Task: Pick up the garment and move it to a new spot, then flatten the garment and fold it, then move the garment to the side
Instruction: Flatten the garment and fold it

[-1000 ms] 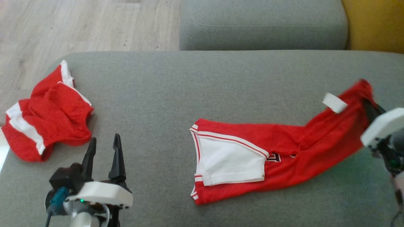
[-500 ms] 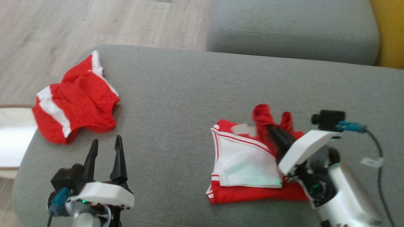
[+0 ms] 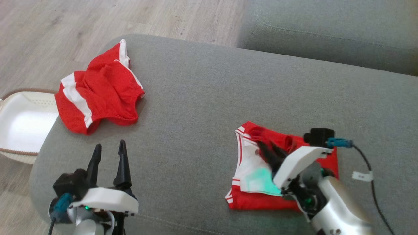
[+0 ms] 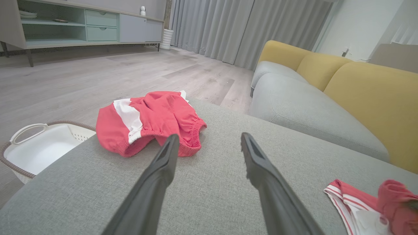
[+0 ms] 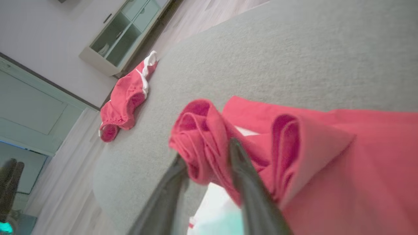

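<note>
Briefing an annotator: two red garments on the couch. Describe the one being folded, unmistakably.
On the grey sofa seat, look right of centre, near the front edge. The red garment there lies folded roughly square under the right gripper. Unlike the crumpled red shorts at the left end by the white basket, it shows a large white panel with thin red stripes.

I see a pale wood floor (image 4: 98,73), grey curtains (image 4: 245,29), a mint sideboard (image 4: 98,26) and yellow sofa backs (image 4: 369,94).
</note>
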Available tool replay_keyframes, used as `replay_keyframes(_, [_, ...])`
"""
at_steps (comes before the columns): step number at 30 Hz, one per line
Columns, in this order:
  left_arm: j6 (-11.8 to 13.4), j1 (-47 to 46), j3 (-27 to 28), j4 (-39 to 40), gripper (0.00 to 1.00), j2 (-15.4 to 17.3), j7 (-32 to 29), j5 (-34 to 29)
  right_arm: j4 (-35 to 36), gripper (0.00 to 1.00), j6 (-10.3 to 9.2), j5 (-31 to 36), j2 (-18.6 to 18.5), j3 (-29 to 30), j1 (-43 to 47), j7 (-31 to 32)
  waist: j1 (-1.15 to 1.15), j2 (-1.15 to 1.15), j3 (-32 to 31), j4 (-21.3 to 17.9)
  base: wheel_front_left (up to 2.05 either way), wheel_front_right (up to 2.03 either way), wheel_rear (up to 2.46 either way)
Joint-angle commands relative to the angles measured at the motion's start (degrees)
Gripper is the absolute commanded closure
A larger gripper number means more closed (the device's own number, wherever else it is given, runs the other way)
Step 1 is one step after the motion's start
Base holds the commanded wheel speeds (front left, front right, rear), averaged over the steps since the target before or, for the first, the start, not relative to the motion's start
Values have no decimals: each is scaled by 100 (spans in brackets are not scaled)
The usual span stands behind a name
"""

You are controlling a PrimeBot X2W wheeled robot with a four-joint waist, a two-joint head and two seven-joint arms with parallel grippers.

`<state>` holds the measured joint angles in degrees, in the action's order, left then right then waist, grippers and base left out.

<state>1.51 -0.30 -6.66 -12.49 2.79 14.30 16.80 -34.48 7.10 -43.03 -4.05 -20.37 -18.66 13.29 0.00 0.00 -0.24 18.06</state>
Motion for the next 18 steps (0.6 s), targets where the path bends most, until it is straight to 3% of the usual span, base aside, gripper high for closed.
replay_keyframes(1, [-2,-309,213,176,0,9,70,10,194,0,39,-251,111,-290,-279,-88,0,0,8,-41,0,0,0])
replay_keyframes(9, [21,-281,225,174,0,9,70,26,925,0,39,-986,-47,-470,-415,-885,0,0,-36,-301,0,0,0])
replay_keyframes(14, [29,-225,275,230,0,9,70,29,1690,0,39,-1126,-755,-85,-272,-1382,0,0,-116,-456,0,0,0])
replay_keyframes(18, [18,-187,305,296,0,9,70,15,1705,0,39,-707,-1352,496,-21,-1632,0,0,-170,-564,0,0,0])
